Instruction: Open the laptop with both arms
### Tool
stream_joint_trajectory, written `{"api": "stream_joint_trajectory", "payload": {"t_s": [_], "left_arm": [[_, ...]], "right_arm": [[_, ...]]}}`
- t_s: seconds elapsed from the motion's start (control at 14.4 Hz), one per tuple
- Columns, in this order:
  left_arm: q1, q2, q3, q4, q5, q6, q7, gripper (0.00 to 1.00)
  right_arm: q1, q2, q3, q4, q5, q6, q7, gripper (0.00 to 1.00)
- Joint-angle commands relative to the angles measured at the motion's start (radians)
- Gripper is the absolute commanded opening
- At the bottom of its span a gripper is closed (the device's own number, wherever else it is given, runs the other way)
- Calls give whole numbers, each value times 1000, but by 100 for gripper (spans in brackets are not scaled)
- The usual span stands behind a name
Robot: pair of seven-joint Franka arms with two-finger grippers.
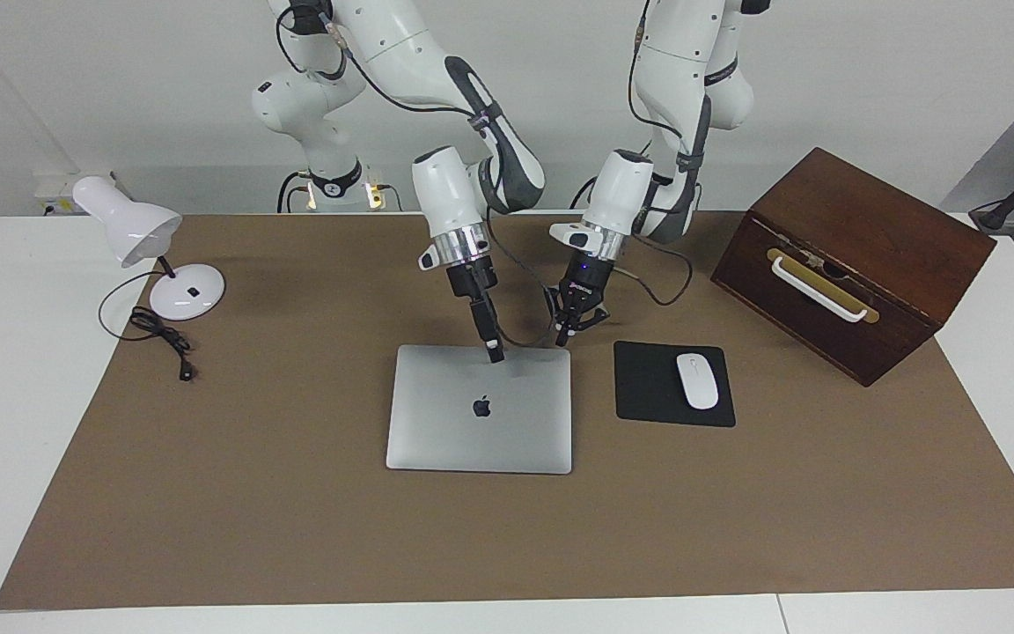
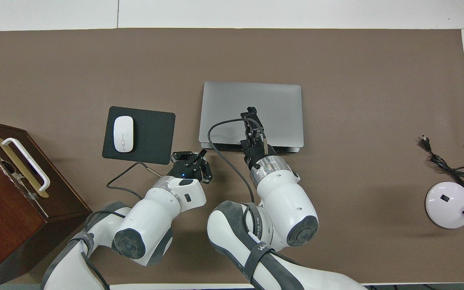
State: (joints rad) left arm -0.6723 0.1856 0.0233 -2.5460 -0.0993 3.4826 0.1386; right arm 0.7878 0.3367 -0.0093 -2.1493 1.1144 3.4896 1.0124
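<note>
Silver-grey and flat, the laptop lies shut in the middle of the brown mat, its dark apple logo facing up and its lid down on the base all round — so the opening itself has not begun. It sits just beside the black mouse pad, which carries a white mouse, and it looks thin, smooth and hard-edged, with little for a finger to catch on.

What is done, as far as can be judged, is only the approach. The right gripper hangs over the edge of the lid nearest the robots, its tip well clear of the metal; whether its fingers are parted cannot be told. The left gripper is clenched on nothing, up in the air over the mat next to the laptop's corner at the mouse-pad end.

Left to do, by my reading: get one arm to steady the base, the other to lift the lid — nearly the whole job.
</note>
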Motion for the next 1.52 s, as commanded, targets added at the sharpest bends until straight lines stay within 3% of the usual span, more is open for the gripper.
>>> {"api": "stream_joint_trajectory", "payload": {"t_s": [0.0,0.21,0.83,1.45], "left_arm": [[-1,44,6,47,-7,16,1,0],[3,87,6,84,-7,16,1,0],[28,124,6,110,3,16,1,0],[30,153,6,145,0,16,1,0]], "right_arm": [[19,-27,0,-17,79,14,-83,100],[19,-30,0,-17,97,14,-110,100],[71,-41,0,-17,211,16,-182,100],[57,-18,-1,-12,214,16,-204,100]]}}
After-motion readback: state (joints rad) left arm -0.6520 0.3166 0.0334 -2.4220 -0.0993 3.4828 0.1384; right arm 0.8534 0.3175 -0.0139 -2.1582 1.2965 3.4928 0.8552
